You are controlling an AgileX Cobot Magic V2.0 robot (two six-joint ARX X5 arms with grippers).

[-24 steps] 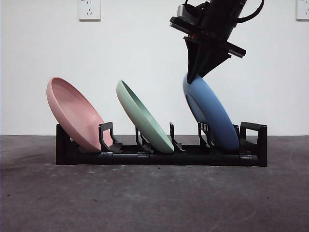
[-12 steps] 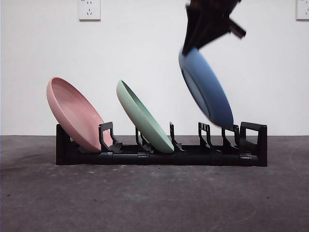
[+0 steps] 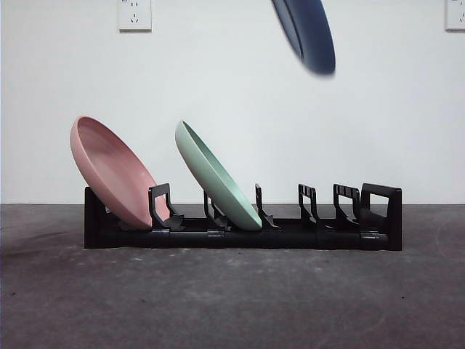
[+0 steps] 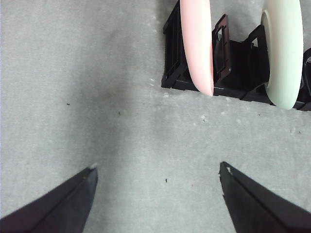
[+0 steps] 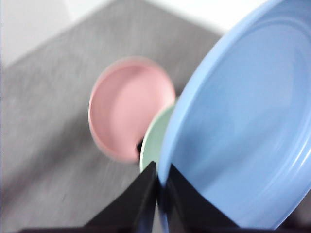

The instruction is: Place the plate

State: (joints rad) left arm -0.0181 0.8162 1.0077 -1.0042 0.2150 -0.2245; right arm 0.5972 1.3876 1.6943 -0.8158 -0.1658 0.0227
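The right end effector (image 5: 158, 187) grips the rim of the blue plate (image 3: 309, 33), which hangs tilted at the top of the front view, well above the rack (image 3: 240, 233). The rack's free slots lie below it at lower right. The left end effector (image 4: 158, 187) waits, spread wide.

Blue plate hanging high above the rack

The plate (image 3: 309, 33) is tilting steeply in the air near the top of the front view, only its lower part showing, well above the rack's (image 3: 243, 236) right-hand slots and touching nothing there. In the right wrist view the plate (image 5: 238, 131) is showing its round, shallow blue hollow, its rim sitting between the right gripper's (image 5: 158, 194) pinching jaws.
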